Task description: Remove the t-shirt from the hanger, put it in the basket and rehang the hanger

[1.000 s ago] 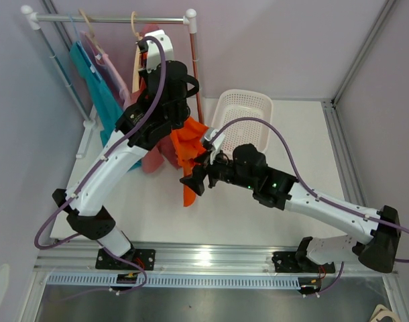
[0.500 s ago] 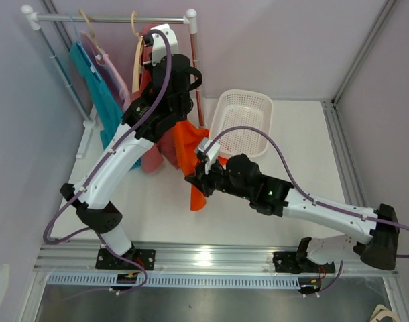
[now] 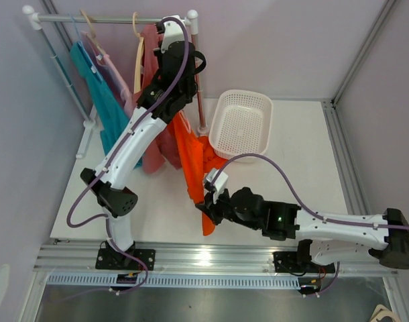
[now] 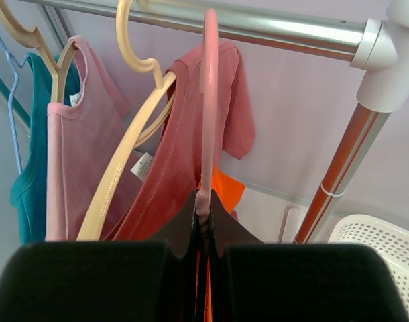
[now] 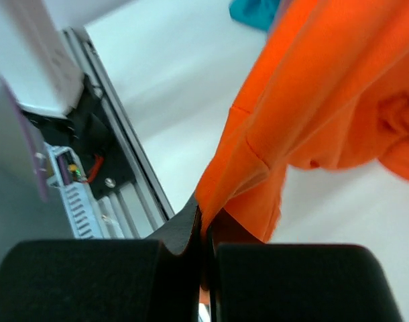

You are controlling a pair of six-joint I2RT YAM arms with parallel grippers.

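The orange t-shirt (image 3: pixel 193 159) hangs stretched in a long strip from the rack down towards the table's near edge. High by the rail, my left gripper (image 3: pixel 166 35) is shut on the lower stem of the pink hanger (image 4: pixel 208 100), and orange cloth shows just below the left gripper (image 4: pixel 206 203). Low over the table, my right gripper (image 3: pixel 206 205) is shut on the t-shirt's hem. In the right wrist view the orange t-shirt (image 5: pixel 312 100) runs up and away from the pinched fold at the right gripper (image 5: pixel 204 218). The hanger's shoulders are hidden.
The clothes rail (image 3: pixel 110 19) holds a teal garment (image 3: pixel 100 94), a pale pink top (image 4: pixel 70 154) and a dusty-red shirt (image 4: pixel 184 154) on a cream hanger (image 4: pixel 124 161). A white basket (image 3: pixel 245 94) stands right of the red rack post (image 4: pixel 338 181). The metal frame (image 5: pixel 117 161) runs along the table's near edge.
The right gripper has shut on the t-shirt's hem and pulled it towards the near edge. The left arm has moved the hanger towards the rail, and the shirt has stretched out.
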